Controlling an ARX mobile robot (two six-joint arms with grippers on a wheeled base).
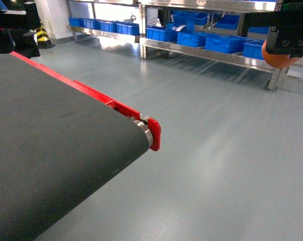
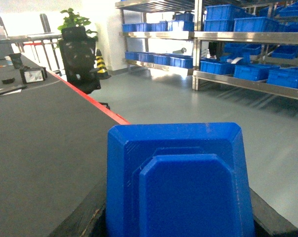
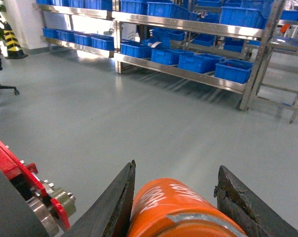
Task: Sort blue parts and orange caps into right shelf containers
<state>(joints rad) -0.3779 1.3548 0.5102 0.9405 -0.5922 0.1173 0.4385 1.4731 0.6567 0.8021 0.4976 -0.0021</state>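
My left gripper (image 2: 178, 219) is shut on a blue part (image 2: 176, 180), a flat moulded piece with cut corners that fills the lower left wrist view above the dark belt. An orange cap (image 3: 174, 210) with white print lies between the black fingers (image 3: 116, 202) of my right gripper (image 3: 177, 168), which is shut on it. In the head view that gripper (image 1: 288, 47) hangs at the top right with the orange cap (image 1: 276, 57) showing under it. I can pick out the deep right shelf containers among the blue bins on the shelves.
A dark conveyor belt (image 1: 51, 165) with a red side rail (image 1: 98, 95) ends at a roller (image 1: 145, 131) on the left. Grey floor stretches to steel shelves (image 1: 211, 52) carrying blue bins (image 1: 224, 42). A black chair (image 2: 78, 61) and a striped cone (image 2: 100, 61) stand far left.
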